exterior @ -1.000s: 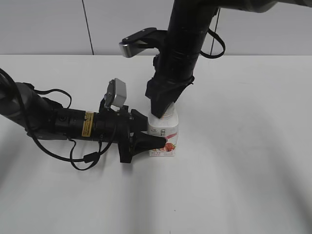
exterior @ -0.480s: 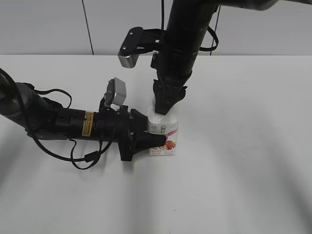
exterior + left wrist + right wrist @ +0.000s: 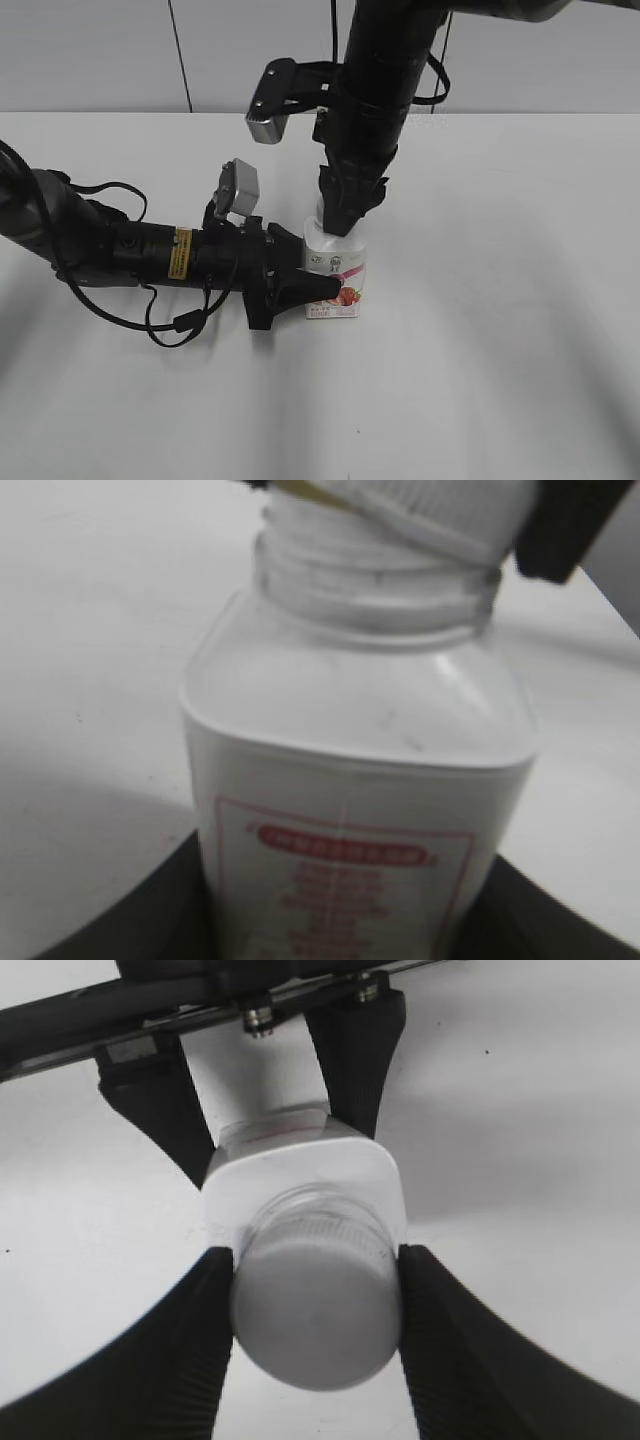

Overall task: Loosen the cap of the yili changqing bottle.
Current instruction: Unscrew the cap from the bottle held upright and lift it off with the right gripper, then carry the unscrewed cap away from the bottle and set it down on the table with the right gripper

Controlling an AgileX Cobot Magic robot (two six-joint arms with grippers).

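A small white yili changqing bottle stands upright near the middle of a white table, pinned between two black robot arms. In the exterior view the cap can barely be seen: the right gripper, descending from above, covers the bottle's neck, and whether anything has turned there cannot be made out. The right wrist view, looking straight down, fills that gap, showing the round white cap clamped on opposite sides by the two ribbed black fingers, with the bottle's squarish shoulders spreading out below it. The left gripper lies low along the table from the left and is closed on the bottle's body; the exterior view shows only its near finger crossing the pink-red label, the far one being hidden behind the bottle. From overhead, both of those fingers appear at the top of the right wrist view, pressed against opposite faces of the bottle. The left wrist view is close and soft in focus: the bottle fills it, the red-framed print on the label is too blurred to read, and the base is cut off by the lower edge. There the cap is cropped by the top edge and appears to sit slightly askew on the threaded neck, a dark fingertip beside it.
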